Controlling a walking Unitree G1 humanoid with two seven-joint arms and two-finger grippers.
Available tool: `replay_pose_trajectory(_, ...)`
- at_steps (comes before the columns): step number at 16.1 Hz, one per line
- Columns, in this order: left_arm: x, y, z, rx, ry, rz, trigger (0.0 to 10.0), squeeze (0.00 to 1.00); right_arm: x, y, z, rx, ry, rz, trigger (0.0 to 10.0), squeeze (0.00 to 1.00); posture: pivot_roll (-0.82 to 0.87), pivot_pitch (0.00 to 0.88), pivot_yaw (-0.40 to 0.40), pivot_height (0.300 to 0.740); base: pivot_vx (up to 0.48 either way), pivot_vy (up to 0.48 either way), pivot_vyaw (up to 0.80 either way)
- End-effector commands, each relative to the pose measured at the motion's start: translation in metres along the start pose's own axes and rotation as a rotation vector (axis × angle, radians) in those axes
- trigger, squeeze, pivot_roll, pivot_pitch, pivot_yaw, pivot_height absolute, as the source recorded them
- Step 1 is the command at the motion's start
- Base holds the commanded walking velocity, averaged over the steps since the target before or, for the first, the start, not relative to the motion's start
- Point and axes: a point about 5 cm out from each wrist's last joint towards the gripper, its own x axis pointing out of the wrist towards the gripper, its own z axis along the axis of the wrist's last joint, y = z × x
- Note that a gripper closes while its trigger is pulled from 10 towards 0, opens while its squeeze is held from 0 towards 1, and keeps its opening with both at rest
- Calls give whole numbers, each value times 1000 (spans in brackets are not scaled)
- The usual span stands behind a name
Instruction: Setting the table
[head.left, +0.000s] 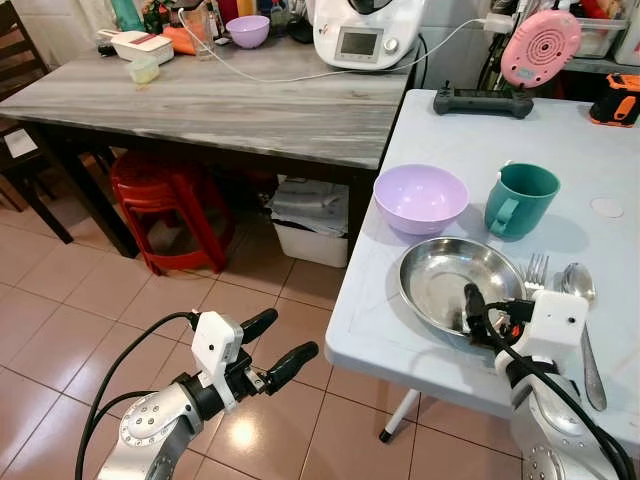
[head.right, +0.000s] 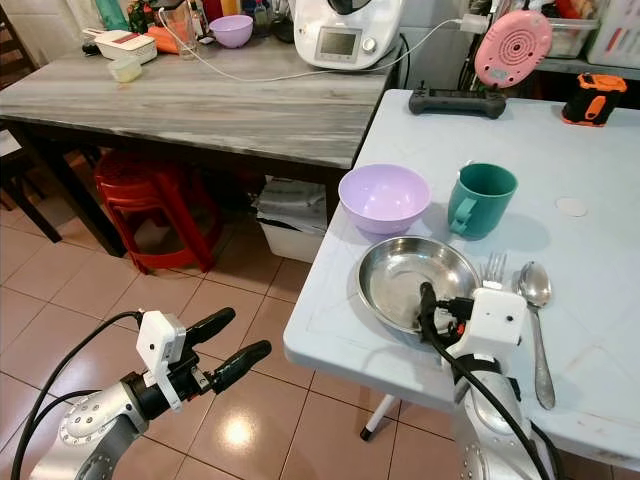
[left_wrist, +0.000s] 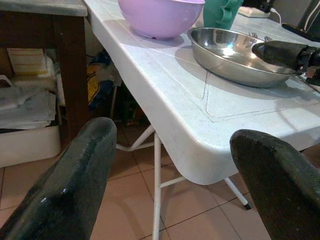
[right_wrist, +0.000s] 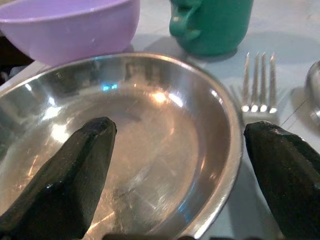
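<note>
White tabletop (head.left: 420, 330) by the tiled floor carries the setting, and the right gripper (right_wrist: 175, 165) hovers at the near rim of the steel plate (head.left: 455, 280), fingers spread wide astride the rim — the left gripper (head.left: 275, 345) hangs open over the floor. Outward lie fork (head.left: 537, 272) and spoon (head.left: 582, 320), handles pointing toward the robot, then purple bowl (head.left: 420, 197) and green mug (head.left: 520, 200) — the setting looks nearly done.
</note>
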Motion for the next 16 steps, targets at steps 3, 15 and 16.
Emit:
replay_pose_trajectory(3,-3,-1,-1,16,15,-14,10000,0,2,3,-4,38,42,21,10000,0,-77,87,85,740,0,0,0)
replay_pose_trajectory(15,-1,-4,2,19,-10,-47,10000,0,4,8,-5,126,89,27,0,0,-74,84,92,740,0,0,0)
replay_pose_trajectory(16,-1,-4,3,13,-18,-40,10000,0,4,8,-6,132,95,24,0,0,-74,84,92,740,0,0,0)
